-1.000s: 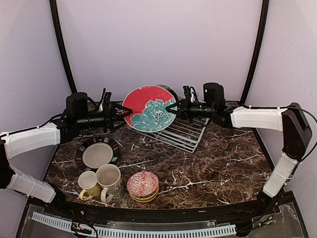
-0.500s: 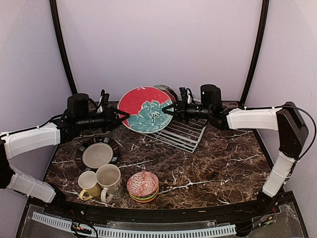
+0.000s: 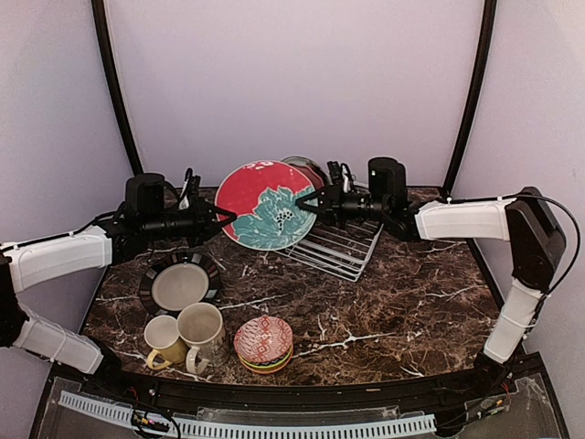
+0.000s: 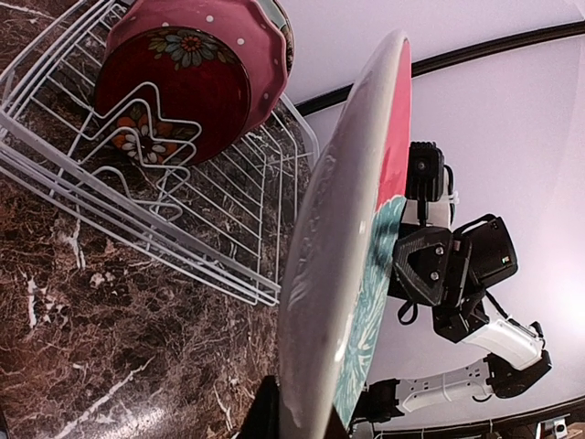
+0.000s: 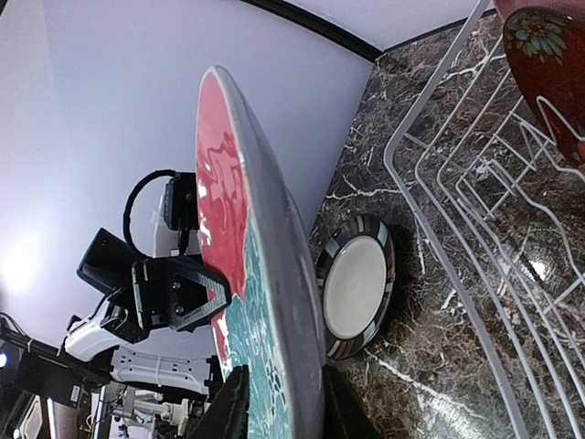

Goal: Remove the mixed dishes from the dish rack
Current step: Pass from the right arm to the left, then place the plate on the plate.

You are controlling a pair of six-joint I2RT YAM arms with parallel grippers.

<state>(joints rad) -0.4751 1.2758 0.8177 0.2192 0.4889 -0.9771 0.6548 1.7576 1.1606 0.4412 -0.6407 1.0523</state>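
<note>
Your left claw pinched and your right claw was letting go of opposite rims of the red floral plate, which was held on edge above the desk at the left side of the dish rack. A pink dish leaned among the rack's prongs, behind the plate.

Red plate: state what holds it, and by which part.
The red plate is held by its rim: the left gripper pinches its left edge, the right gripper is opening to let go of its right edge. It stands on edge, lifted off the table.
</note>
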